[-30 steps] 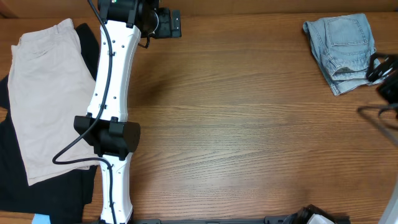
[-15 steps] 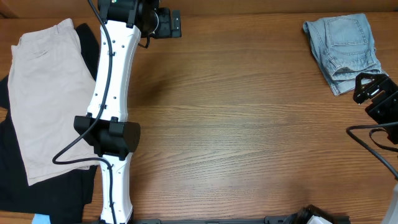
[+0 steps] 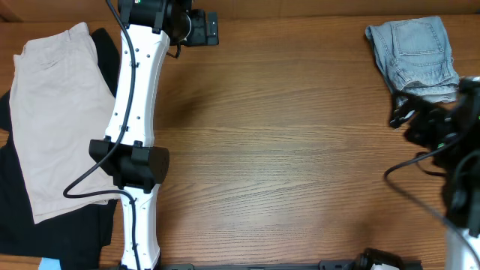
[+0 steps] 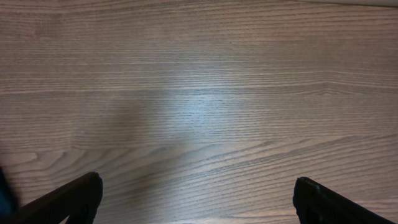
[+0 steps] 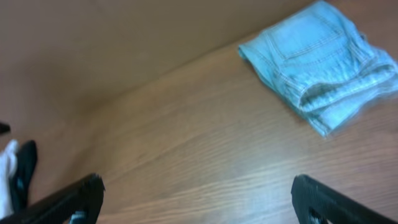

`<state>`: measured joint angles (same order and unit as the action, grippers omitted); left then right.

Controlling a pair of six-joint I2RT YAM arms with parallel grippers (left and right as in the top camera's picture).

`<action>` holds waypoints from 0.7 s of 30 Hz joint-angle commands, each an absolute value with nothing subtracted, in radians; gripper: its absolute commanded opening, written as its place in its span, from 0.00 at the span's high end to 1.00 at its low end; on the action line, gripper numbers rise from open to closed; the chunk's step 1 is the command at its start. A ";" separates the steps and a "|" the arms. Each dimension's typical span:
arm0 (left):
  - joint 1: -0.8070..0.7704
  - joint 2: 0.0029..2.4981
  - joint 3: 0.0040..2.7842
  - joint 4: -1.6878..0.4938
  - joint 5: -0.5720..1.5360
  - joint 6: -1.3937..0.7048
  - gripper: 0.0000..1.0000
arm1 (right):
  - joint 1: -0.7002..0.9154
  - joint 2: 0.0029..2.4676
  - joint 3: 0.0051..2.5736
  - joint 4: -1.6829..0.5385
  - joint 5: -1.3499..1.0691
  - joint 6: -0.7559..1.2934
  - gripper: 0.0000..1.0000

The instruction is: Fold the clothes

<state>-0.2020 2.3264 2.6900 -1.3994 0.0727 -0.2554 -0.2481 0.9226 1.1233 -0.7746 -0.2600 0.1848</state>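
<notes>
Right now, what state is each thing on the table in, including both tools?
denim shorts: folded into a compact bundle, lying free at the table's far right.
beige shorts: spread flat, resting on the black garment.
black garment: lying flat, partly covered by the beige shorts.
left tool: open, empty, over bare table.
right tool: open, empty, not touching the denim shorts.

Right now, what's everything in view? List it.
folded light-blue denim shorts: one, faded blue, far right corner of the table
flat beige fabric shorts: one, beige, left edge, lying on the black garment
black fabric garment: one, black, under the beige shorts
brown wooden table: one, brown, beneath everything
left gripper: one, black, open over bare wood
right gripper: one, black, open, beside the denim shorts, apart from them
</notes>
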 commanded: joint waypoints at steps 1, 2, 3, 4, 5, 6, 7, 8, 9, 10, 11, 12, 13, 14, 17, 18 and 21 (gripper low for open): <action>-0.197 2.319 2.703 -1.399 0.063 -0.251 0.00 | -0.185 0.813 0.976 -0.641 -0.180 0.159 0.00; -0.197 2.319 2.703 -1.399 0.063 -0.251 0.00 | -0.173 0.787 0.931 -0.597 -0.180 0.159 0.00; -0.197 2.319 2.703 -1.399 0.063 -0.251 0.00 | -0.158 0.751 0.867 -0.542 -0.180 0.159 0.00; -0.197 2.319 2.703 -1.399 0.063 -0.251 0.00 | -0.147 0.725 0.822 -0.506 -0.180 0.159 0.00; -0.197 2.319 2.703 -1.399 0.063 -0.251 0.00 | -0.133 0.688 0.759 -0.462 -0.180 0.159 0.00; -0.197 2.319 2.703 -1.399 0.063 -0.251 0.00 | -0.120 0.656 0.704 -0.425 -0.180 0.159 0.00; -0.197 2.319 2.703 -1.399 0.063 -0.250 0.00 | -0.106 0.622 0.648 -0.390 -0.179 0.159 0.00; -0.197 2.319 2.703 -1.399 0.063 -0.251 0.00 | -0.094 0.588 0.594 -0.354 -0.179 0.159 0.00; -0.197 2.319 2.703 -1.399 0.063 -0.251 0.00 | -0.084 0.555 0.540 -0.319 -0.179 0.159 0.00; -0.197 2.319 2.703 -1.399 0.063 -0.251 0.00 | -0.075 0.523 0.488 -0.287 -0.179 0.160 0.00; -0.197 2.319 2.703 -1.399 0.063 -0.250 0.00 | -0.066 0.490 0.437 -0.259 -0.180 0.160 0.00; -0.197 2.319 2.703 -1.399 0.063 -0.251 0.00 | -0.059 0.459 0.391 -0.237 -0.180 0.160 0.00; -0.197 2.319 2.703 -1.399 0.063 -0.251 0.00 | -0.051 0.427 0.348 -0.214 -0.180 0.160 0.00; -0.197 2.319 2.703 -1.399 0.063 -0.251 0.00 | -0.042 0.397 0.310 -0.194 -0.180 0.160 0.00; -0.197 2.319 2.703 -1.399 0.063 -0.251 0.00 | -0.017 0.304 0.209 -0.153 -0.180 0.161 0.00; -0.197 2.319 2.703 -1.399 0.063 -0.251 0.00 | -0.010 0.279 0.184 -0.144 -0.179 0.163 0.00; -0.197 2.319 2.703 -1.399 0.063 -0.251 0.00 | 0.007 0.226 0.120 -0.112 -0.176 0.163 0.00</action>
